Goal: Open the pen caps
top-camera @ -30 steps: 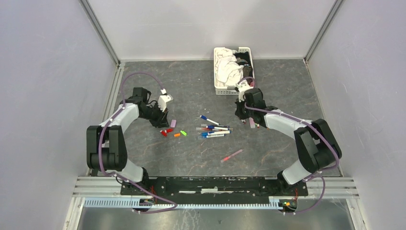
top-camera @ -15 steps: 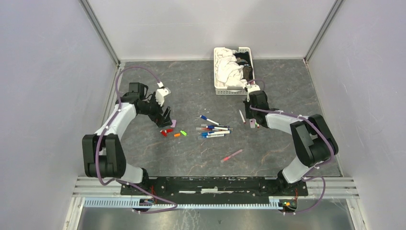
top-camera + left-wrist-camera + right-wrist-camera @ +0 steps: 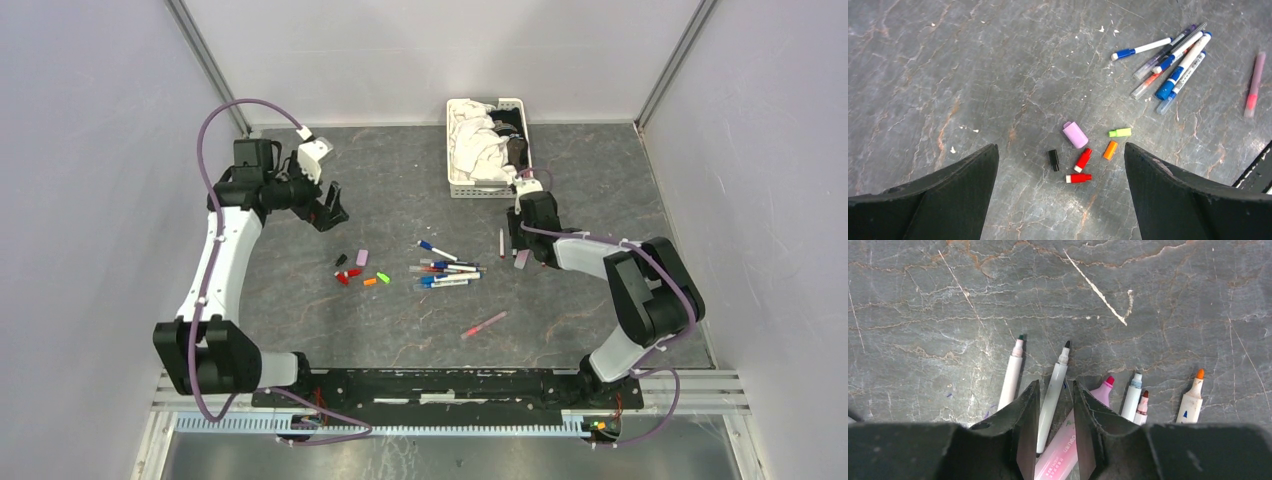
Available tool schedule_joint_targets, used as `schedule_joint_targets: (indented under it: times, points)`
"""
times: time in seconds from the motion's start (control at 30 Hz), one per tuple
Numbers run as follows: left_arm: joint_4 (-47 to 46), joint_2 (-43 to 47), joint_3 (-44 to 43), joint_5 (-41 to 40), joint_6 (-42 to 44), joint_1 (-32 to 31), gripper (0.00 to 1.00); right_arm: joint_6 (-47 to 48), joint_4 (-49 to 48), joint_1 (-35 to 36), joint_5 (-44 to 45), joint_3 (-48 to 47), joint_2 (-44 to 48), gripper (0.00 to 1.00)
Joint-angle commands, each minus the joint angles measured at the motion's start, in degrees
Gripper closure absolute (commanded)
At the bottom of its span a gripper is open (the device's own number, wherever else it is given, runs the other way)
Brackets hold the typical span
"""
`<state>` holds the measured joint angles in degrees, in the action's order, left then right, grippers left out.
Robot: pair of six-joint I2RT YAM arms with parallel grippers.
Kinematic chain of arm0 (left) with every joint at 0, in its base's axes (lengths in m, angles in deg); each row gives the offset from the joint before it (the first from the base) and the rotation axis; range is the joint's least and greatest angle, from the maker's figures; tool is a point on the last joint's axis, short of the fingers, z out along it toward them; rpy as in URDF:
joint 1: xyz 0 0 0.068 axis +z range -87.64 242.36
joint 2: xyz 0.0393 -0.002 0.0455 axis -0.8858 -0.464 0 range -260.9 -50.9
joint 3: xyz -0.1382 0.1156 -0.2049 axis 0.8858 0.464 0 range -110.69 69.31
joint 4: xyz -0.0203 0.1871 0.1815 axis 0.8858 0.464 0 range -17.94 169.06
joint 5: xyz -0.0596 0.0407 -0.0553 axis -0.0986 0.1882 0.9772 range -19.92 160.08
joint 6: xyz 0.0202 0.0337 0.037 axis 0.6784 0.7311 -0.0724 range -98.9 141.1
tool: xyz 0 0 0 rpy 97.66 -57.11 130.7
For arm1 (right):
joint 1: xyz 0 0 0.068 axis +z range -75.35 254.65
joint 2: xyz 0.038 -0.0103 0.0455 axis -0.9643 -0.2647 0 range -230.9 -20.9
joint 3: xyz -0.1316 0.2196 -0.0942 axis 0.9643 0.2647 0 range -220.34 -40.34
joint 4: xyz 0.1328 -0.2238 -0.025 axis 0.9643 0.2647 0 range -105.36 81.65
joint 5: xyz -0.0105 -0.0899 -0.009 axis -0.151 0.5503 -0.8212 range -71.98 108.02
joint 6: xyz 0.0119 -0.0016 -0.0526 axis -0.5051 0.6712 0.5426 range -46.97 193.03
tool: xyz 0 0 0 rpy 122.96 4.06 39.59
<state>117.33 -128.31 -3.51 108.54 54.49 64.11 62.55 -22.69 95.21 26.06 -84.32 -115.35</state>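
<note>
Grey marbled table (image 3: 400,330) carried the caps (image 3: 1075,135) loose in a small cluster left of its middle: one lilac, one black, two red, one orange, one green, all off their barrels. Just right of them lay a bundle of pens (image 3: 1173,60), several with blue caps on, and a pink pen (image 3: 1254,85) lay apart, nearer the front edge. Farther right, a row of uncapped pens (image 3: 1010,375) pointed their tips away from the right gripper (image 3: 1055,387), whose jaws stood narrowly parted around one black-tipped barrel. The left gripper (image 3: 328,205) hung raised toward the back left corner, spread wide and holding nothing. A white basket (image 3: 455,150) of cloths sat by the back edge.
</note>
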Motion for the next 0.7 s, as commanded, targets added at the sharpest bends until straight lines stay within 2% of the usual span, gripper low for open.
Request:
schedule_joint_targets:
  times: [0.0, 0.17, 0.3, 0.53, 0.67]
  points:
    - [-2.85, 3.9, -2.03, -3.14, -6.51, 0.26, 0.0, -1.19, -2.13, -0.03, 0.19, 1.16, 3.68, 0.65]
    - [-4.2, 5.21, -2.91, -3.78, -10.21, 0.26, 0.0, -0.6, -2.23, 1.22, 0.52, 1.45, 7.73, 0.64]
    - [-4.27, 4.1, -3.02, -3.35, -11.73, 0.26, 0.0, 4.39, -2.56, 6.71, -0.6, -1.66, 8.32, 0.59]
    - [-0.6, 1.12, -1.74, 2.1, -8.73, 0.28, 0.0, 14.47, 2.79, 15.05, -15.18, -15.08, -3.01, 0.59]
    - [-0.63, 2.01, -0.14, 1.82, -7.86, 0.3, 0.0, 16.36, 6.65, 16.99, -17.77, -21.61, -10.21, 0.63]
